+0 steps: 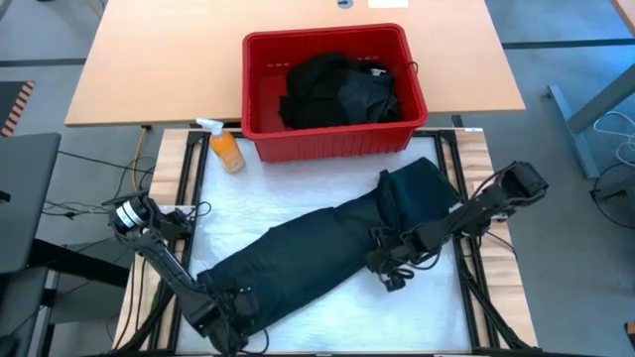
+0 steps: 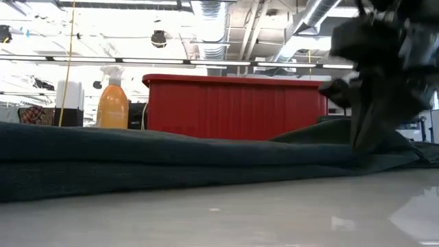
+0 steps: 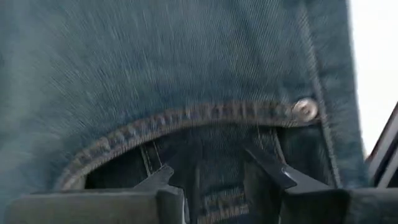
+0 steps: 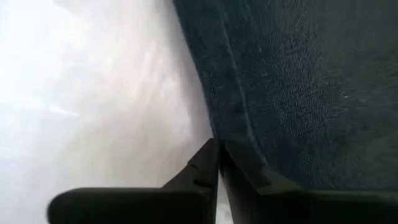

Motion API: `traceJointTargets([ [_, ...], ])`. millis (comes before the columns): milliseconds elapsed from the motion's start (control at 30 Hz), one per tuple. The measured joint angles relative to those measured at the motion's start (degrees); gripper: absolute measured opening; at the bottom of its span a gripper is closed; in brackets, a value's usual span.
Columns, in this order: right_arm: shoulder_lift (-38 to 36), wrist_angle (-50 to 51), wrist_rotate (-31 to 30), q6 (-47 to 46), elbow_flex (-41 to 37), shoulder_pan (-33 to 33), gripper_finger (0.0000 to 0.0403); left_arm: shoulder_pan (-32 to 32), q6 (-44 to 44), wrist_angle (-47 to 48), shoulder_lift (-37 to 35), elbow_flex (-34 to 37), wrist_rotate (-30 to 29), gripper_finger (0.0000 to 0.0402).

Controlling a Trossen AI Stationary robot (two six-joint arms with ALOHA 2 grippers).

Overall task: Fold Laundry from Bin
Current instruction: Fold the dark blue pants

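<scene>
Surface: white work mat (image 1: 298, 213) in the lower half of the high view, wooden table (image 1: 149, 69) beyond it across the top; industrial ceiling with ducts in the low view's background

Bin (image 1: 332, 94): red, ribbed, upper centre of the high view, holding a heap of black laundry (image 1: 337, 89)

Garment in work (image 1: 327, 248): dark blue-green denim, jeans by the riveted pocket in the left wrist view, lying as a long band diagonally from lower left to centre right of the high view, flat on the mat

Spray bottle (image 1: 226, 149): orange, standing just left of the bin's near corner; label unreadable

Left gripper (image 3: 217, 180): at the band's lower-left end, fingers parted a little over the pocket seam; whether cloth is pinched cannot be told

Right gripper (image 4: 219, 165): at the band's lower edge, centre right of the high view, fingers nearly together at the hem where denim meets mat; grip on the edge cannot be confirmed

Step in hand, by judgement: smoothing or folding the jeans. Done well, both ends are taken at seam or hem, lifted evenly and carried over together so the band stays square and clear of the mat's edge

Writing: none legible on bin, bottle or garment
</scene>
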State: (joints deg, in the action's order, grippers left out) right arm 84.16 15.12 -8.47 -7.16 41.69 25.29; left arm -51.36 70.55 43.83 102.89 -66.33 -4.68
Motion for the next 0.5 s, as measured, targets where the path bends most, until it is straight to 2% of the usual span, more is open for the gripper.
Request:
traceJointTargets([
  [100,-5.5,1.8,0.2,0.5,0.0,-0.6,0.0065,0.4,1.7,-0.7,-0.2,3.2,9.7,0.008],
  [233,-13.8,4.7,-0.1,2.1,0.0,-2.5,0.007,0.5,2.4,0.2,-0.4,4.8,18.6,0.0074],
  [400,-19.1,4.0,-3.7,2.2,0.1,-7.4,0.007,1.2,1.3,2.0,-1.7,5.0,25.8,0.0071],
  [500,-17.0,2.1,-2.9,3.2,0.1,-10.7,0.0069,2.1,1.7,5.6,-4.9,3.6,24.2,0.007],
])
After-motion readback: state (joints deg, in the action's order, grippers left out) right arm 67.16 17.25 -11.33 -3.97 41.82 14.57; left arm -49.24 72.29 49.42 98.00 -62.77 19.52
